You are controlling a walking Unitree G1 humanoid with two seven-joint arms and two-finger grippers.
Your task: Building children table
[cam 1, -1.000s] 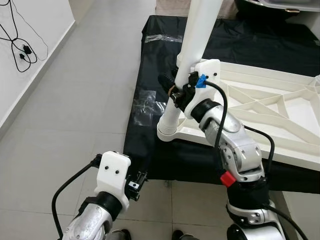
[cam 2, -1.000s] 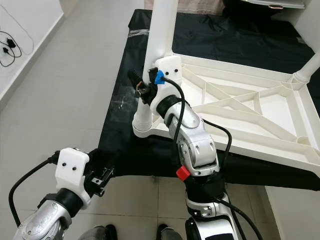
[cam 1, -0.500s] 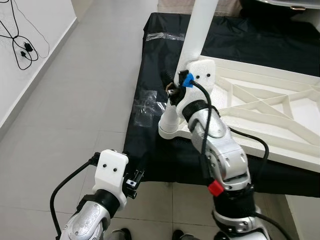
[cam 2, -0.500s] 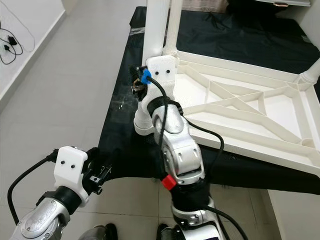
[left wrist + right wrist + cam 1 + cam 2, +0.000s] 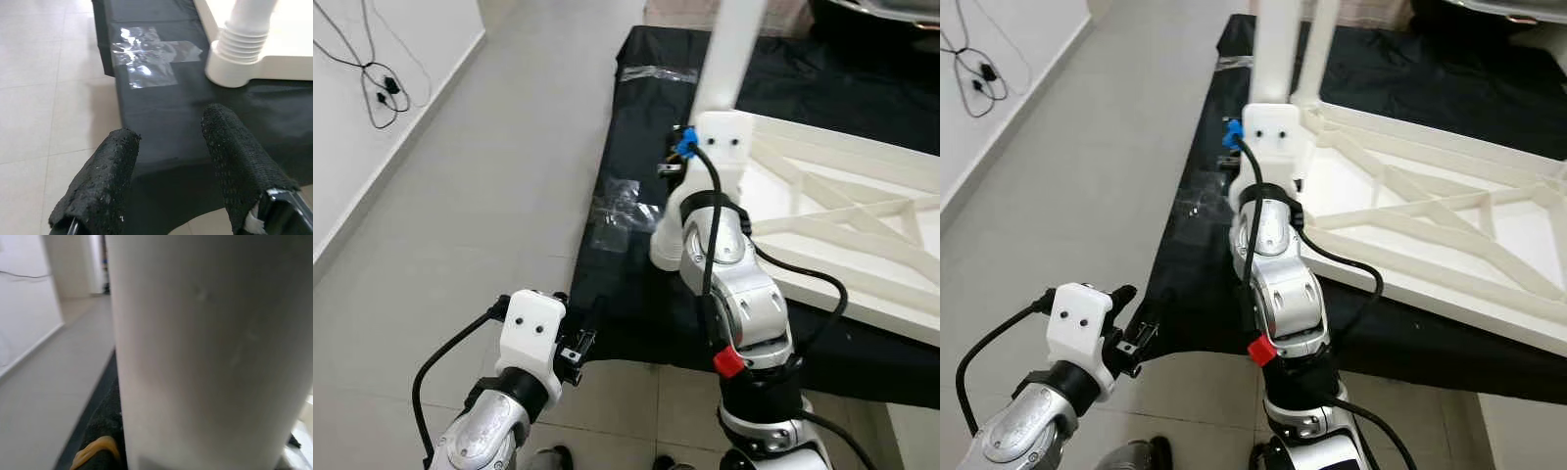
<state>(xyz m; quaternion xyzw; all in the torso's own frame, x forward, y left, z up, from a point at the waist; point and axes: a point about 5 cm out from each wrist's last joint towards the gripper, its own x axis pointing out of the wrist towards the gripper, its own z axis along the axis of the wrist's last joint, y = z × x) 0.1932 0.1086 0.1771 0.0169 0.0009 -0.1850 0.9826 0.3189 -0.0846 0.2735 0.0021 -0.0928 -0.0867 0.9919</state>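
Black mat (image 5: 636, 127) under upturned white table (image 5: 1449, 245).

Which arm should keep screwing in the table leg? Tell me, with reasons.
Right. The right gripper is at the table leg, pressed against it. The left gripper hangs open over the black cloth, apart from it.

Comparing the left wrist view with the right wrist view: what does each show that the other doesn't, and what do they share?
Left wrist view: the left gripper, fingers open, over the black cloth, a clear tape patch, and the white leg with its ribbed base in the tabletop corner.
Right wrist view: the leg's plain shaft close up, where the right gripper is, and a wall.
Shared: the leg and the tiled floor.
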